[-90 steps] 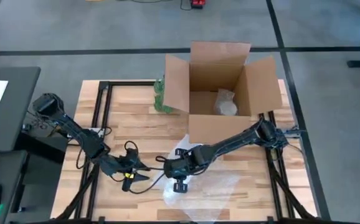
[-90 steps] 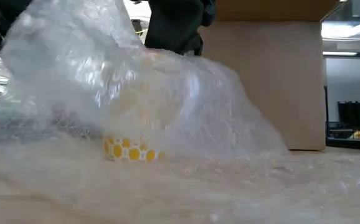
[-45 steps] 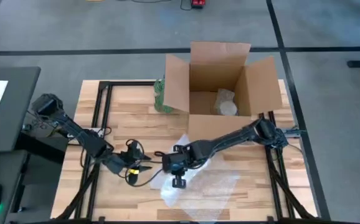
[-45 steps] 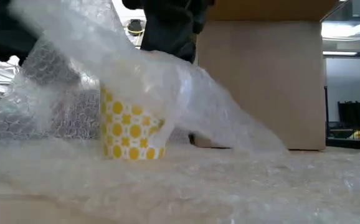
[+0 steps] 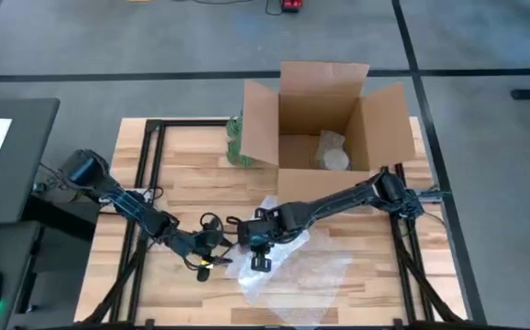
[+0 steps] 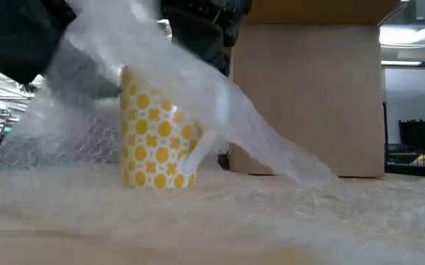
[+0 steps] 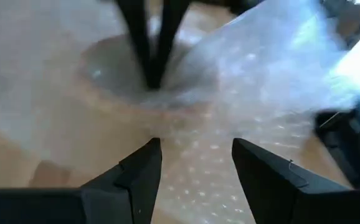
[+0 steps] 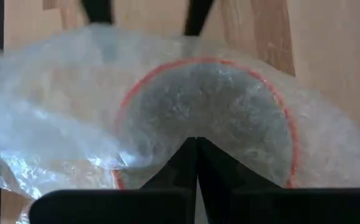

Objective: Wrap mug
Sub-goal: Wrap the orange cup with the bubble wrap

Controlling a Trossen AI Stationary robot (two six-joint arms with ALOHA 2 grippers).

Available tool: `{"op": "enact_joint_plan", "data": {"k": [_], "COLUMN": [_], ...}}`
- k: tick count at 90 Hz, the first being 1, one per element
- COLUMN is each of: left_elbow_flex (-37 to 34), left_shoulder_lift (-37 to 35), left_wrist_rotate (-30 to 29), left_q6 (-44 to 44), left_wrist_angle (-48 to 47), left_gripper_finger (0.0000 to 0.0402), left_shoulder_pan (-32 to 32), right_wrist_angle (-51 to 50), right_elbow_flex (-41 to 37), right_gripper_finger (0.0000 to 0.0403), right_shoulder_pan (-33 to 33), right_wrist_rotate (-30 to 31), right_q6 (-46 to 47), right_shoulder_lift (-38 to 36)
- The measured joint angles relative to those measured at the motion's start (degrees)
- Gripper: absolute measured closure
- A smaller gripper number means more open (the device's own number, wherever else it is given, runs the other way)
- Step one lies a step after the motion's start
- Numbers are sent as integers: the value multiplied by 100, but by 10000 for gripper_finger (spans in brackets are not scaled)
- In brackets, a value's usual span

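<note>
We found the mug point(image 6: 156, 131) upright on the wooden table point(image 5: 182, 174), near its front edge and about mid-width, standing on a sheet of bubble wrap point(image 5: 297, 270). In the low view it was patterned yellow and white, not plain white; the right wrist view showed its round mouth with a reddish rim point(image 8: 208, 124) through the plastic. Part of the wrap point(image 6: 220, 110) was lifted up and over the mug's top, sloping down to the table on the right.

The right gripper point(image 5: 254, 240) hung directly over the mug. From its wrist camera we saw its two dark fingers point(image 8: 195, 163) pressed together with the film pinched between them, so we noted it as closed on the bubble wrap.

The left gripper point(image 5: 217, 260) sat low at the wrap's left edge, just beside the mug. Its fingers point(image 7: 139, 171) were spread apart, with wrap showing in the gap between them; we saw nothing gripped.

Farther back, an open cardboard box point(image 5: 325, 128) stood at the far side of the table with a pale wrapped bundle point(image 5: 332, 153) inside. A green leafy bunch point(image 5: 237, 139) stood against the box's left flap.
</note>
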Motion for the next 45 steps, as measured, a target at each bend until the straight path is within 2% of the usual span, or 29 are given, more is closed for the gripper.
{"op": "enact_joint_plan", "data": {"k": [10,21,31,45], "left_elbow_flex": [5,204,432,654], "left_shoulder_lift": [308,457,404,-40], "left_wrist_rotate": [296,353,358,210], "left_q6": [-126,-196,-165,-378], "left_wrist_angle": [636,785,532,-631], "left_gripper_finger": [222,222,222,222], "left_shoulder_pan": [-22,-173,-369,-608], "right_wrist_angle": [0,3,14,48], "right_elbow_flex": [0,0,0,0], "right_gripper_finger": [403,403,403,403], "right_shoulder_pan": [62,137,159,257], "right_wrist_rotate": [-6,-132,-324,-425], "right_q6": [-121,-334,-371,-359], "right_shoulder_lift": [0,0,0,0]}}
